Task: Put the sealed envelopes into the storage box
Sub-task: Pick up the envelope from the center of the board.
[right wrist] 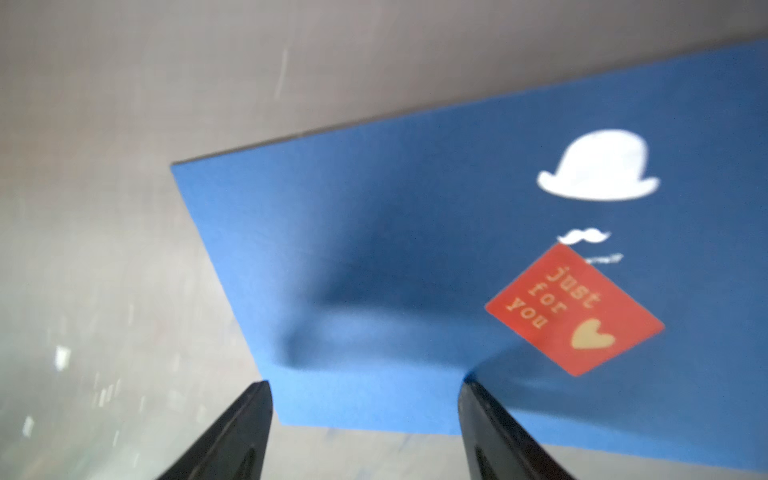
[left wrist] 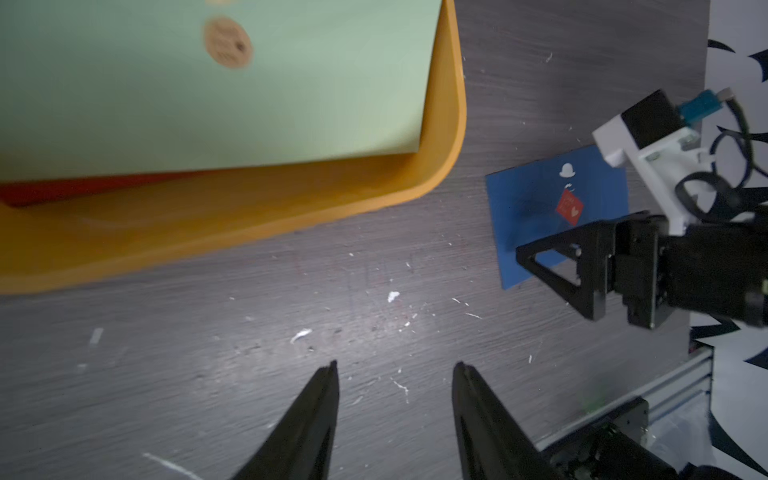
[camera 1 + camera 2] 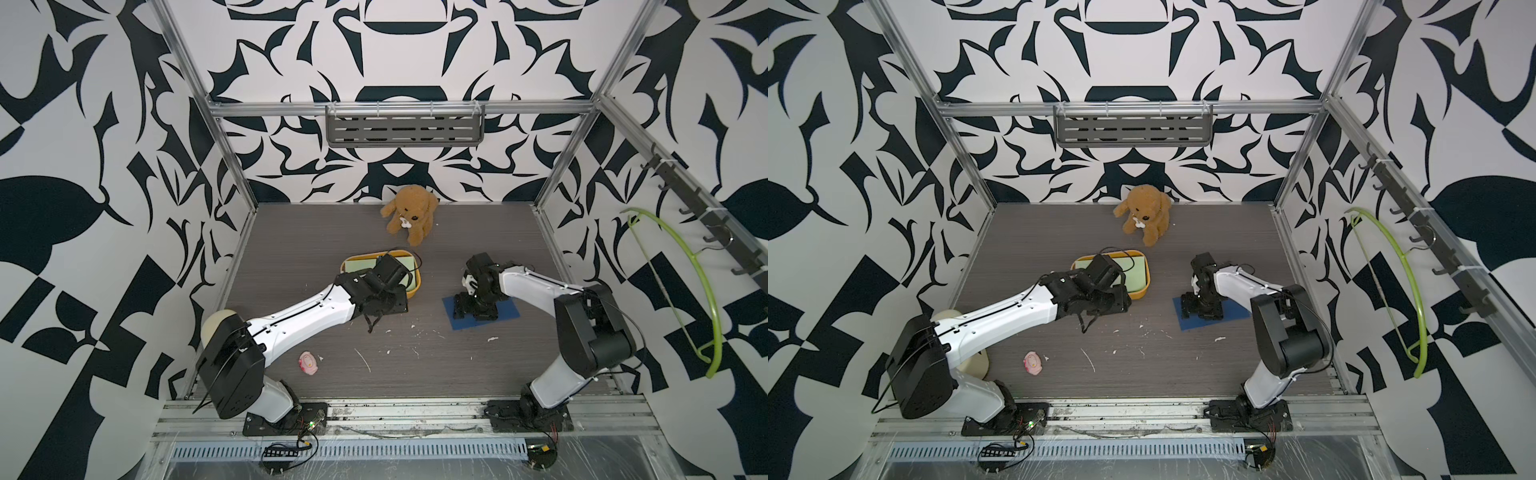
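Note:
The storage box (image 3: 412,291) (image 3: 1139,294) (image 2: 249,216) is a yellow tub at mid-table. In it a pale green sealed envelope (image 3: 356,266) (image 3: 1136,274) (image 2: 208,104) with a round brown sticker lies on top, over a red one (image 2: 83,191). My left gripper (image 2: 395,365) (image 3: 376,309) hangs open and empty over bare table just in front of the box. A blue envelope (image 3: 508,311) (image 3: 1235,312) (image 2: 536,208) (image 1: 415,249) with a red sticker lies flat to the right. My right gripper (image 1: 365,386) (image 3: 473,309) stands open at its corner, one fingertip on the paper, the other beside its edge.
A brown plush dog (image 3: 411,218) sits at the back wall. A small pink toy (image 3: 308,363) lies front left, and a cream box (image 3: 971,365) is behind the left arm's base. White scraps dot the table. A green hanger (image 3: 681,291) hangs on the right wall.

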Robot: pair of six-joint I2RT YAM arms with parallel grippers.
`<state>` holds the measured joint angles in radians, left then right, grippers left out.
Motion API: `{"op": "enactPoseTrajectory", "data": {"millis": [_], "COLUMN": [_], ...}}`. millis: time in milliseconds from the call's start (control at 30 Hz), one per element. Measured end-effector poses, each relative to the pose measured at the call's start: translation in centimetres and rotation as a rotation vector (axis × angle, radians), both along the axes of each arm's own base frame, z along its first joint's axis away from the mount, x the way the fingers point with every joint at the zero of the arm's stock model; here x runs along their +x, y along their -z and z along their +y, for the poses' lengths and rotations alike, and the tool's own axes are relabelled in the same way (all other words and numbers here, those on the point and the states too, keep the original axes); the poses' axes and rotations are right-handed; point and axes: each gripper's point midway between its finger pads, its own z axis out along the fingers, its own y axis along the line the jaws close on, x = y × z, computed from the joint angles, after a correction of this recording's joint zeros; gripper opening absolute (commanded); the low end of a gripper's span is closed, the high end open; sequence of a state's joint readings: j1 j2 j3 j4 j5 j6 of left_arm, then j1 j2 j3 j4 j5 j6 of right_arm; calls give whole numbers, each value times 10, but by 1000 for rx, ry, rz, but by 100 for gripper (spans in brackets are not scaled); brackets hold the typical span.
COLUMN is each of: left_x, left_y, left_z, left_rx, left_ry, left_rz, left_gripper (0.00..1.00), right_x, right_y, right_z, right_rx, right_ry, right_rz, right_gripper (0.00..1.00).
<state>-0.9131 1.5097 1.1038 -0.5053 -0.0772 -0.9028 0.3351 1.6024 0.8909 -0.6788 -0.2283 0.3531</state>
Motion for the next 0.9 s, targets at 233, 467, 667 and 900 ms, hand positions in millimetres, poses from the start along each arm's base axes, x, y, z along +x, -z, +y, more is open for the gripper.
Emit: {"op": "enactPoseTrajectory", "data": {"millis": [233,467,667,900], "left_x": [-12,-16,-7,8], "left_y": [30,56,64,68], "left_z": [-36,-59,-78,-102], "left_rx": [-43,-54,-66,-86], "left_ry": [5,21,27,43], "left_rz": [61,103,95,76], "left_gripper": [51,51,51,51], "right_x": [-26,17,17,15], "right_y": [-26,-52,-36,-22], "right_z": [15,-39,-79,-87], "right_rx": [56,12,-35,-48], "right_ry": [3,152,228,244], "right_rz": [8,-79,-31,5], "right_gripper": [79,59,31,22]}}
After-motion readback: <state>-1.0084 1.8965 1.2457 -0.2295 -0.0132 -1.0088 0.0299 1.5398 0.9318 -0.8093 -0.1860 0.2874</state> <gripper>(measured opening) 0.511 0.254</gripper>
